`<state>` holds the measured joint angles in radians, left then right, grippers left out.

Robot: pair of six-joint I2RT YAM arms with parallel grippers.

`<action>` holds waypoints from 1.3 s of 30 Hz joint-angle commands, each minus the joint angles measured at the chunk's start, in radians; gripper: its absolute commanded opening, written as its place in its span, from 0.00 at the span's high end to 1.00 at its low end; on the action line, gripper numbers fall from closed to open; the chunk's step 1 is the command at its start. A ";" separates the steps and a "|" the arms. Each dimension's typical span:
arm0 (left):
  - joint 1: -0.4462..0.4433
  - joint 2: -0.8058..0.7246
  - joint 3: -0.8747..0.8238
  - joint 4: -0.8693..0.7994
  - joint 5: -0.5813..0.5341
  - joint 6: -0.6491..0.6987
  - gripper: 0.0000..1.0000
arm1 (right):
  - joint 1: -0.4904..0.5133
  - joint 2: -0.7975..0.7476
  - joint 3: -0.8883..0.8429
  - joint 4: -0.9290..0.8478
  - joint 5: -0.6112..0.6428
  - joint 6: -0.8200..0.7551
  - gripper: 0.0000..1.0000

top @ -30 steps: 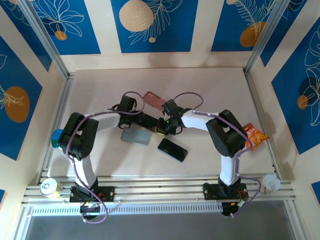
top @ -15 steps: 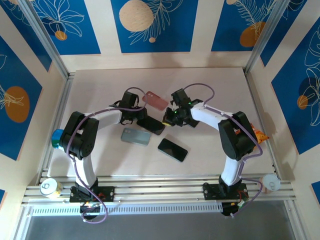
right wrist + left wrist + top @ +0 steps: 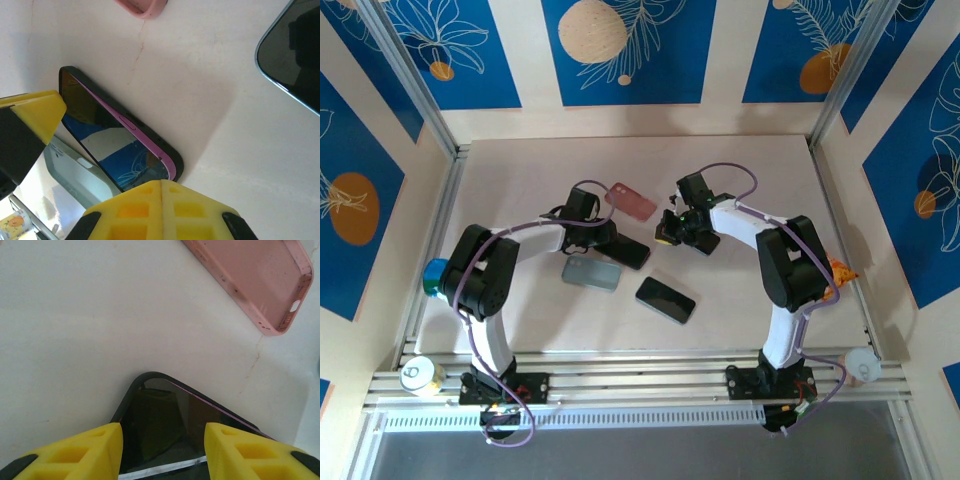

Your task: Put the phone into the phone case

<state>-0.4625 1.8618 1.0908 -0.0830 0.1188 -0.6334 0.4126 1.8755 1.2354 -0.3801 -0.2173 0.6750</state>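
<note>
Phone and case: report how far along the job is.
Done: the purple-edged phone lies within the rim of the black case, one long edge seemingly raised. In hand: the left gripper stands open astride it; the shut right gripper sits beside it. Left: pressing that edge fully home.

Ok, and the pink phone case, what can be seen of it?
The pink phone case looks like soft matte plastic. It is empty and lies flat on the table, seemingly hollow side up. It has a raised rim, rounded corners, a small oval cutout in one end wall and dark specks inside. It sits farther from the arm bases than the dark phone, apart from it, touching only the table.
</note>
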 commanded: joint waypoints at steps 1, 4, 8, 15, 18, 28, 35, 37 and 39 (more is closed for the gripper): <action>-0.025 0.023 0.016 -0.005 0.016 -0.029 0.54 | -0.011 0.028 0.000 0.011 -0.036 -0.024 1.00; -0.025 0.051 0.048 -0.011 0.002 -0.023 0.54 | -0.012 0.037 -0.012 0.030 -0.045 -0.014 1.00; -0.025 0.093 0.099 -0.018 -0.015 -0.012 0.54 | -0.009 0.062 -0.022 0.050 -0.067 -0.001 1.00; -0.025 0.132 0.167 -0.029 -0.021 0.001 0.54 | 0.004 0.054 -0.034 0.057 -0.061 0.004 1.00; -0.025 0.117 0.163 -0.023 -0.024 0.006 0.54 | 0.016 0.043 -0.034 0.045 -0.052 -0.003 1.00; -0.024 0.082 0.144 -0.029 -0.033 0.028 0.53 | 0.049 0.051 -0.054 0.061 -0.063 0.015 1.00; -0.025 0.095 0.117 -0.029 -0.036 0.031 0.54 | 0.059 0.091 -0.057 0.073 -0.062 0.026 1.00; -0.025 0.093 0.104 -0.027 -0.037 0.032 0.54 | 0.060 0.091 -0.065 0.077 -0.060 0.028 1.00; -0.025 0.081 0.093 -0.025 -0.041 0.032 0.54 | 0.059 0.081 -0.069 0.076 -0.057 0.029 1.00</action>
<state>-0.4774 1.9659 1.2171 -0.0681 0.0990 -0.6189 0.4580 1.9362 1.1881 -0.3023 -0.2600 0.6899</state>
